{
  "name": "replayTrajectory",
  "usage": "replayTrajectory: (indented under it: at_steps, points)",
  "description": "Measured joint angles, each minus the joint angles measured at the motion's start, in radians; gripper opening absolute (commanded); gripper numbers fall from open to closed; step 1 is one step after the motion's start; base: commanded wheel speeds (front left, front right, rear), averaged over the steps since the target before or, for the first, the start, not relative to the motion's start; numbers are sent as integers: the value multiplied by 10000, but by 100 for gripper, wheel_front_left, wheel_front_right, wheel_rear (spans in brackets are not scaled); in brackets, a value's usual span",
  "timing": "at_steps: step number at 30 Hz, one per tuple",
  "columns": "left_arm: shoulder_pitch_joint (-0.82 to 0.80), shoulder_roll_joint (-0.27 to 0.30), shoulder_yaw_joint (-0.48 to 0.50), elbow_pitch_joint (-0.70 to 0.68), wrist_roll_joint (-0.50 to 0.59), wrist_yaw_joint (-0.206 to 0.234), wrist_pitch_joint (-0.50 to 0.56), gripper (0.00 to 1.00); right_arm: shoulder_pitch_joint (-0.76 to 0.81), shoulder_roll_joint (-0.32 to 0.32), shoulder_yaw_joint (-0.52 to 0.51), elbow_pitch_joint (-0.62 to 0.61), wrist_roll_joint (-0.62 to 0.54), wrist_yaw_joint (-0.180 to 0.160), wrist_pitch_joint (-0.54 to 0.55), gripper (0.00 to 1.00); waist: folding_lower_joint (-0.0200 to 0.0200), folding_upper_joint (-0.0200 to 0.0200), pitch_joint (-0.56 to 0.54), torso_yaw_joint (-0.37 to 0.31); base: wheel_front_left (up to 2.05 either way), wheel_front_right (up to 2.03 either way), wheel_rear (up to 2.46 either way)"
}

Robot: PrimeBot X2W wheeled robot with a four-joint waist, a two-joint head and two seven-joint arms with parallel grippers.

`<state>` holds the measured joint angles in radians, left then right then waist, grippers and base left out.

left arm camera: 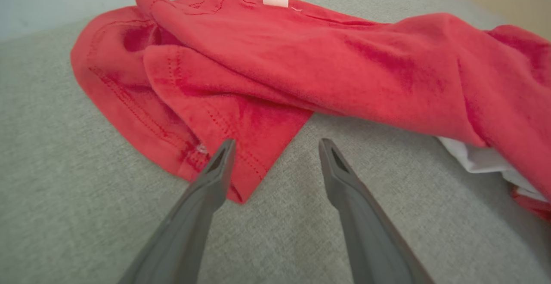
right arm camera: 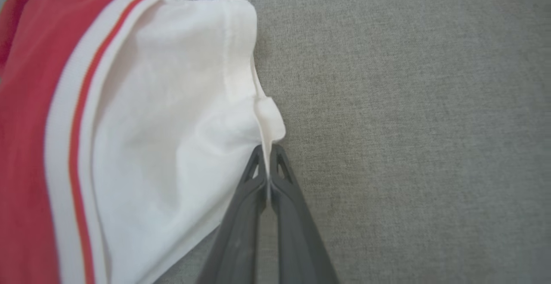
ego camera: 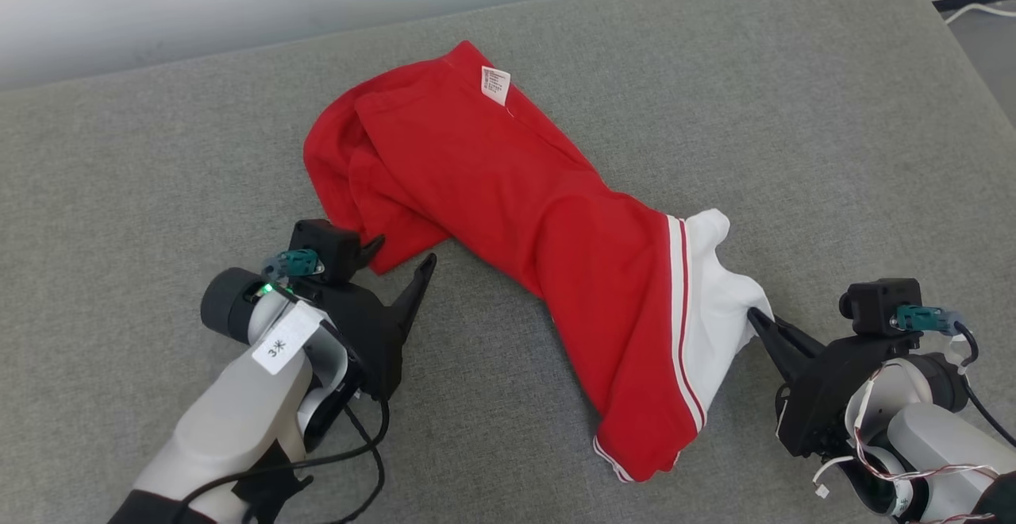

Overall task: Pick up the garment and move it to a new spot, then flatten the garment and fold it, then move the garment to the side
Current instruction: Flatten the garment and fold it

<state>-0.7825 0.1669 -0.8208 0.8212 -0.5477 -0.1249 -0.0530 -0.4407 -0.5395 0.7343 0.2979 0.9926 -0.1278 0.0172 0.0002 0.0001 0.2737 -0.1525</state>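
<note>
- Though set low at the left of the grey cushion [ego camera: 794, 111], grips nothing with the left gripper [ego camera: 405, 252]: jaws spread fully wide, empty.
- In the left wrist view, lays one fingertip over a red hem corner [left arm camera: 254, 159] and the other over bare cushion just beside it; cannot tell whether touching the cloth there or hanging above it.
- Finds the garment [ego camera: 508, 198] across the middle of the cushion, slanting from the far left toward the near right, bunched and creased, with layers doubled over at its left end.
- Shows a white care label [ego camera: 495, 84] on the far edge, turned outward; probably means an inside face up there.
- Runs on rightward from red through a striped band [ego camera: 681, 302] into a plain white part [ego camera: 714, 294].
- Pinches the edge of that white part in the right gripper [ego camera: 754, 316]: jaws shut tight on a thin fold, cloth drawn to a peak at the tips.
- Looks, as a judgement, like the flattening step barely begun: one end gripped, the other end approached but not yet taken.
- Cannot say from this whether already moved to a new spot.
- Leaves nearly everything to do: closing on the red hem, pulling the two ends apart to spread the cloth flat, folding it, then shifting it to the side.
</note>
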Motion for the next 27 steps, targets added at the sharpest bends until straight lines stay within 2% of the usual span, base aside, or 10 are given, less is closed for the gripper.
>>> replayTrajectory:
  at_steps: [14, 15, 16, 17, 22, 27]
  points:
    - [-635, 136, -445, 1162, -163, 0, -155, 100, 27, 73, -121, -8, -115, 0, -81, 0, -1, -1, 152, 17, 0, 0, 0]
    - [-649, 127, -541, 1175, -184, 0, -182, 95, 20, 86, -121, -17, -150, 0, -81, 0, -1, -1, 163, 18, 0, 0, 0]
    - [-653, 79, -606, 1198, -245, 0, -188, 39, 19, 90, -125, -23, -188, 0, -79, 0, -2, -1, 173, 18, 0, 0, 0]
    - [-655, 40, -640, 1227, -326, 2, -192, 0, 19, 90, -138, -25, -190, 0, -75, 0, -2, -1, 183, 18, 0, 0, 0]
    - [-665, -111, -936, 1262, -439, 0, -370, 0, 45, 56, -288, 27, -190, 0, -82, 0, -2, -1, 199, 76, 0, 0, 0]
    - [-679, -23, -965, 1421, -625, -73, -690, 0, 61, 29, -347, 192, -188, 0, -88, 0, -1, -1, 103, 267, 0, 0, 0]
